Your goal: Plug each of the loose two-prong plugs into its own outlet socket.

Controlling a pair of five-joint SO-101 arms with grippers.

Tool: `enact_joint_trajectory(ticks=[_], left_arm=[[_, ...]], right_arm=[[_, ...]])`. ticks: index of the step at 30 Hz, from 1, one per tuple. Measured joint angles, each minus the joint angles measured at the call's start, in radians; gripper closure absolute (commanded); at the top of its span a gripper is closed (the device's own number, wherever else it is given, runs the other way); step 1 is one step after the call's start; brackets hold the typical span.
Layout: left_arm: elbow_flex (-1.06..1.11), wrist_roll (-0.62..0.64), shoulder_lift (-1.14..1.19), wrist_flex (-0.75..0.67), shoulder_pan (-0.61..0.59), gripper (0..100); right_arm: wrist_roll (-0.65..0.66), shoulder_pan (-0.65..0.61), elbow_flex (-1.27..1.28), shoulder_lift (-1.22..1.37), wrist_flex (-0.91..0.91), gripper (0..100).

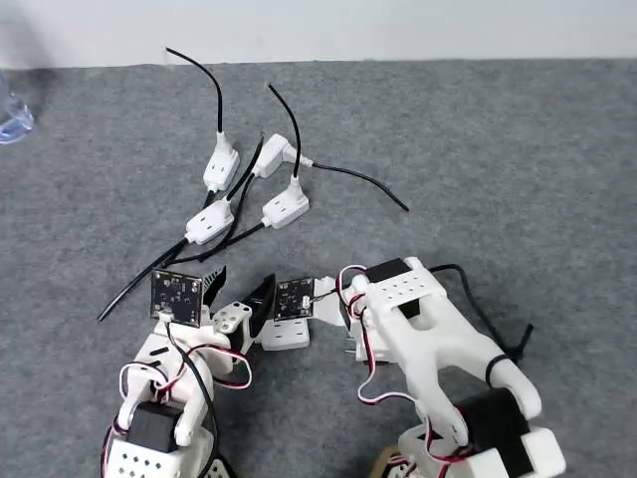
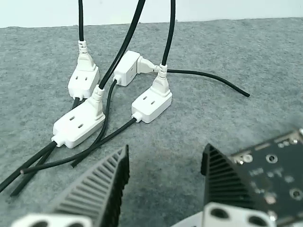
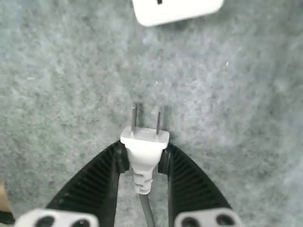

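My right gripper (image 3: 144, 153) is shut on a white two-prong plug (image 3: 144, 142). Its prongs point at a white outlet socket (image 3: 177, 10) a short way ahead on the grey carpet. In the high view that socket (image 1: 284, 336) lies between the two arms, partly under the right arm's wrist. My left gripper (image 2: 163, 182) is open and holds nothing. It faces a cluster of several white sockets (image 2: 152, 103), each with a plug (image 2: 161, 81) seated in one end. The same cluster (image 1: 249, 184) lies beyond both arms in the high view.
Black cords (image 1: 214, 95) trail from the cluster toward the back wall and toward the left arm. The right arm's camera board (image 2: 272, 165) sits close beside my left gripper. Grey carpet (image 1: 518, 159) covers the table. A clear object (image 1: 12, 118) sits at the far left edge.
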Motion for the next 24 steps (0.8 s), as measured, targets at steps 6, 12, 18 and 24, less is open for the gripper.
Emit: enact_joint_trajectory(ticks=[6, 12, 18, 24], left_arm=[[0.000, 0.000, 0.000, 0.000, 0.000, 76], [0.000, 0.000, 0.000, 0.000, 0.000, 76], [0.000, 0.000, 0.000, 0.000, 0.069, 69], [-0.044, 0.100, 0.000, 0.000, 0.184, 69]], right_arm=[[-0.034, -0.002, -0.069, -0.081, 0.066, 98.8], [-0.107, -0.003, -0.189, -0.301, 0.213, 98.8], [-0.230, -0.046, -0.209, -0.374, 0.242, 98.8], [-0.321, -0.109, -0.209, -0.382, 0.206, 98.8]])
